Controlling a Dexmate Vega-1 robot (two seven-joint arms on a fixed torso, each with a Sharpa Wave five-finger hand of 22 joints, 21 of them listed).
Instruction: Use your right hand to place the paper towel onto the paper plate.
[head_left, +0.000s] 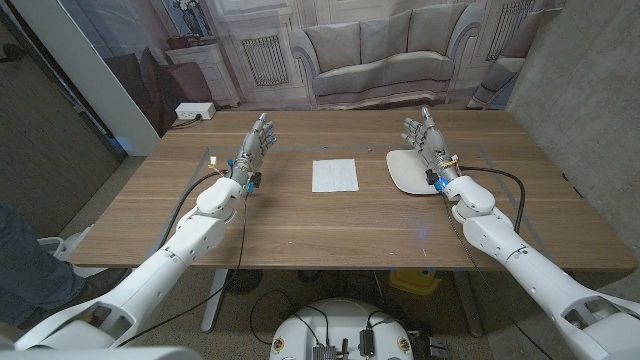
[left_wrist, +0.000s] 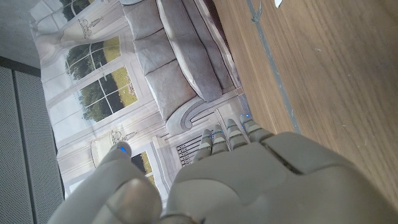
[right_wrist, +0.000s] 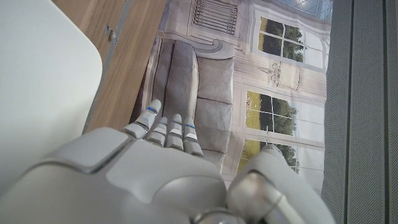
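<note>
My left hand (head_left: 255, 147) waits empty at the left of the wooden table (head_left: 300, 225), fingers straight and together, out of the way. The paper towel (head_left: 334, 175) lies flat mid-table. My right hand (head_left: 427, 142), fingers extended and holding nothing, hovers over the paper plate (head_left: 405, 173), so I judge the pickup isn't begun.

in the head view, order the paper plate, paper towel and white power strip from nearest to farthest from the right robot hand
1. White rounded-square paper plate: right beside the right robot hand, on its inner side.
2. White square paper towel: table middle, between both hands.
3. White power strip: on the table's far left corner, beyond the left robot hand.
</note>
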